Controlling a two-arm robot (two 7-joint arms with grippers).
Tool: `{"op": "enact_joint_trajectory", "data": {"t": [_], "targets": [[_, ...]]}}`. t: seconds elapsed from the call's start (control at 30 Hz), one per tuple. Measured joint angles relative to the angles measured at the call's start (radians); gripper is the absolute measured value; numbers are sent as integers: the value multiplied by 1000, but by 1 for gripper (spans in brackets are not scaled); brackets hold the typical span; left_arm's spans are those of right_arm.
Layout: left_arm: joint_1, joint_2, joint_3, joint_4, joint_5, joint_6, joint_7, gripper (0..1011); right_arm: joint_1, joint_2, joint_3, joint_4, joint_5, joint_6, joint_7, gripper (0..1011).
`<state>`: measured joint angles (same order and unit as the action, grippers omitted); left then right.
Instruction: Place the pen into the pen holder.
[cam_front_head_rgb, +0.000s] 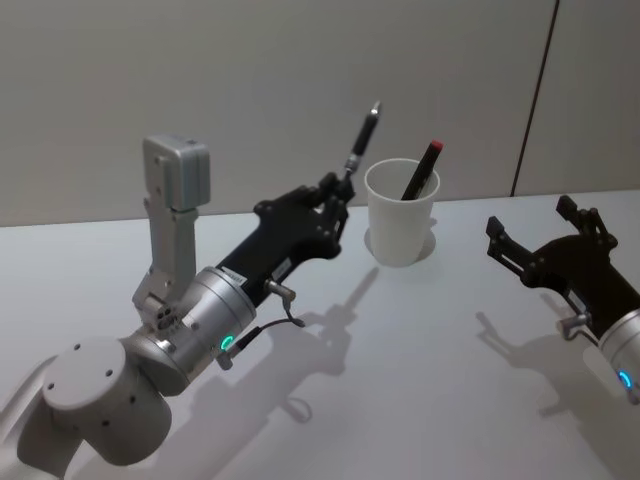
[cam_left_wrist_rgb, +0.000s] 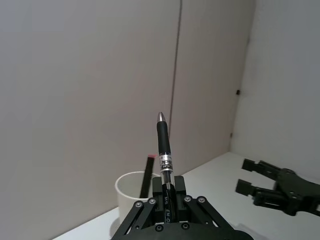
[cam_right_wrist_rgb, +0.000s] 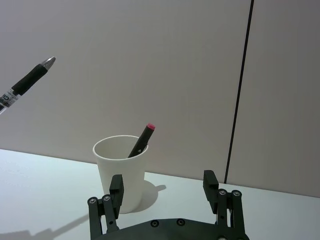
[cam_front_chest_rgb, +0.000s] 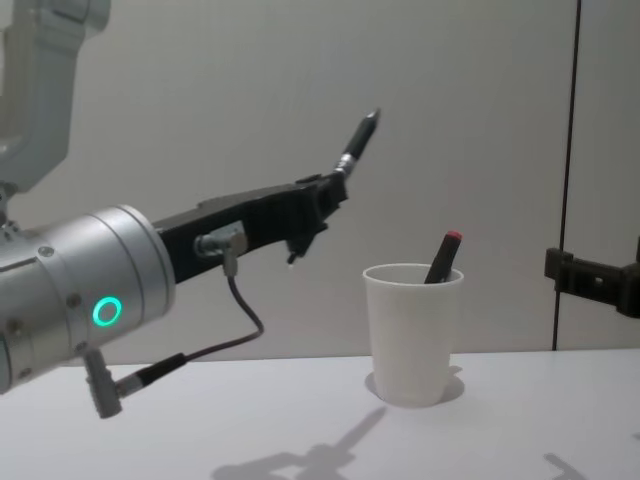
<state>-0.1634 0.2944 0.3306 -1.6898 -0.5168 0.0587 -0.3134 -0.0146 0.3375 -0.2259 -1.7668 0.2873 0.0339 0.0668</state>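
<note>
Head view: pen aloft, not yet in the cup

The pen (cam_front_head_rgb: 362, 135) is clamped in the left gripper (cam_front_head_rgb: 335, 203), silver tip angled up toward the wall, sitting left of the pen holder (cam_front_head_rgb: 400, 228) and above its rim. That holder stands upright on the table (cam_front_head_rgb: 420, 390), a red-capped marker (cam_front_head_rgb: 424, 170) leaning inside. Pick-up looks done; what's left, I'd say, is to carry the pen over the opening, tip it down and let go. Off to the holder's right the right gripper (cam_front_head_rgb: 530, 225) hovers, jaws apart, holding nothing
</note>
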Motion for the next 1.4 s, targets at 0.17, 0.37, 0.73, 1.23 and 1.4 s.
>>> {"op": "enact_joint_trajectory", "data": {"t": [0.17,0.37,0.73,1.23,1.4], "targets": [[-19,-7,3,22,-14,-1,-75,138,0,0,0,0,0,0,0,1001],[-45,-17,11,58,-26,3,-177,138,0,0,0,0,0,0,0,1001],[-100,-43,31,131,-27,19,-344,138,0,0,0,0,0,0,0,1001],[-134,-63,47,176,-12,22,-427,136,-1,3,2,-5,16,1,17,1001],[-140,-66,50,183,-9,23,-441,138,-8,10,8,-18,55,4,48,1001]]}}
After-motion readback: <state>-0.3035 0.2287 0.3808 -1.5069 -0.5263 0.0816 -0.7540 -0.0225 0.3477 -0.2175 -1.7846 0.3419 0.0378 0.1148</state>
